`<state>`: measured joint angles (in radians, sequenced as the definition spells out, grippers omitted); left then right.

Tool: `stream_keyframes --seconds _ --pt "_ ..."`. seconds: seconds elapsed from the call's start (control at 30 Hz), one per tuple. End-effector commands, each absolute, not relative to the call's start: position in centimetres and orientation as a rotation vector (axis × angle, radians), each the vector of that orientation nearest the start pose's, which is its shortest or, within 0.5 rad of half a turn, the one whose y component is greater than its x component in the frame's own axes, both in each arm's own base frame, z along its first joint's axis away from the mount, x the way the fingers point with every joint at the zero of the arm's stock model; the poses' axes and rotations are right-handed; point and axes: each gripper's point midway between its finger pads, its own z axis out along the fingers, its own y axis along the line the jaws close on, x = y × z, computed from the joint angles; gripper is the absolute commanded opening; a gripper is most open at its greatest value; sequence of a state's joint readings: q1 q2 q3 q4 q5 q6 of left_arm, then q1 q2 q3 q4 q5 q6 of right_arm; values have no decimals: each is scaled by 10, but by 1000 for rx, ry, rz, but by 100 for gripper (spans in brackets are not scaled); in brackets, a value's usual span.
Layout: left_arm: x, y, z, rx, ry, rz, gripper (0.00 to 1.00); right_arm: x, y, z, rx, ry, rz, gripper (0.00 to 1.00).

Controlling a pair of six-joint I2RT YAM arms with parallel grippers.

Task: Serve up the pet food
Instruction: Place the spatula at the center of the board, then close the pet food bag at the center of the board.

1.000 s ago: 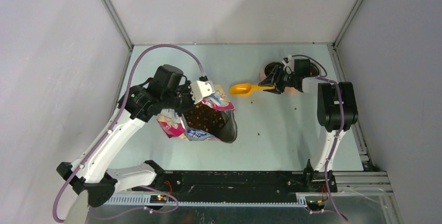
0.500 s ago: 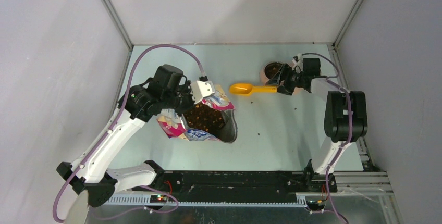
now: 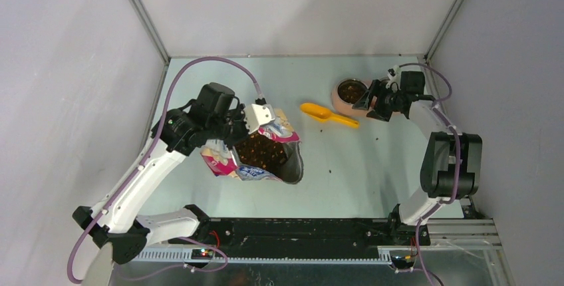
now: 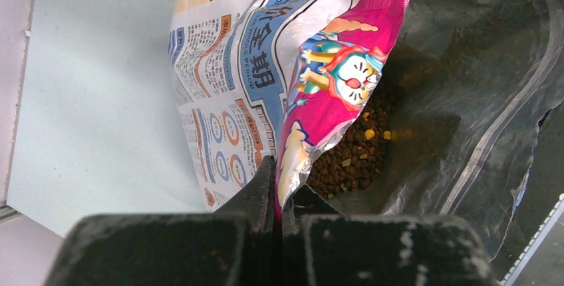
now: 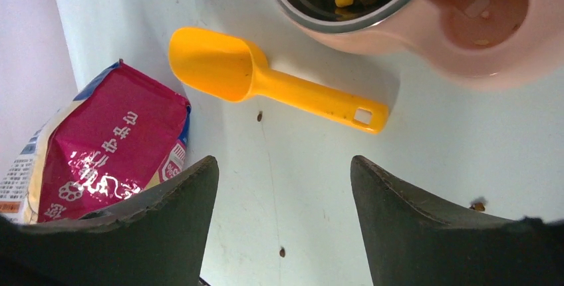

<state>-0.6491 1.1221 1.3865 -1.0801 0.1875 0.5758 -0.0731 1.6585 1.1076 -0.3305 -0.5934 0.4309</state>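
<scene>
Pale table; pet food dark, seemingly pelleted.

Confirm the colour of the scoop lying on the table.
The scoop is plain yellow-orange with no pattern. It shows best in the right wrist view.

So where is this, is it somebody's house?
Probably not a house, more a robot lab booth. Plain grey walls on a metal frame box in a pale green table, and a white-and-black left arm and right arm are bolted at its near edge.
</scene>
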Motion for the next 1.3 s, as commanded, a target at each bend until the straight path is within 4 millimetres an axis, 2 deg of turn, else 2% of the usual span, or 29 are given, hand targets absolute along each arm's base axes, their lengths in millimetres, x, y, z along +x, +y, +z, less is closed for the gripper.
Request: stream_keyframes --seconds 0.0,0.1,0.17,0.2,0.23,0.27,0.3,0.37,0.4,0.57,0.73,0.93,1.13,1.27 --pt "204 -195 301 1434 1757 -358 0 401 84 168 96 2260 833 74" --pt "203 -200 301 1456 1749 -362 0 399 103 209 -276 2067 808 73" --pt "202 -203 301 1469 1746 -363 0 388 117 231 -540 1931 751 73" --pt "202 -204 300 1475 1746 -364 0 377 135 243 -672 1858 749 73" --pt "202 -205 302 1474 1742 -364 0 366 145 246 -851 1764 721 72" --pt "202 -206 302 1474 1741 -366 0 354 158 256 -956 1685 710 72" --pt "202 -206 302 1472 1739 -369 0 346 169 257 -1106 1591 650 72" --pt "202 -208 303 1470 1737 -377 0 328 183 265 -1298 1430 558 73" --pt "202 -208 302 1470 1740 -380 0 326 187 267 -1389 1348 491 73" --pt "203 -210 298 1468 1750 -391 0 288 217 266 -1705 1172 483 70" --pt "206 -213 299 1468 1752 -393 0 254 230 263 -1878 1085 518 70" --pt "207 -216 300 1468 1755 -404 0 225 247 259 -1981 1028 558 70" --pt "206 -218 300 1467 1755 -416 0 217 270 260 -1964 1062 582 65" --pt "206 -220 299 1468 1757 -429 0 224 285 251 -1954 1107 538 62"
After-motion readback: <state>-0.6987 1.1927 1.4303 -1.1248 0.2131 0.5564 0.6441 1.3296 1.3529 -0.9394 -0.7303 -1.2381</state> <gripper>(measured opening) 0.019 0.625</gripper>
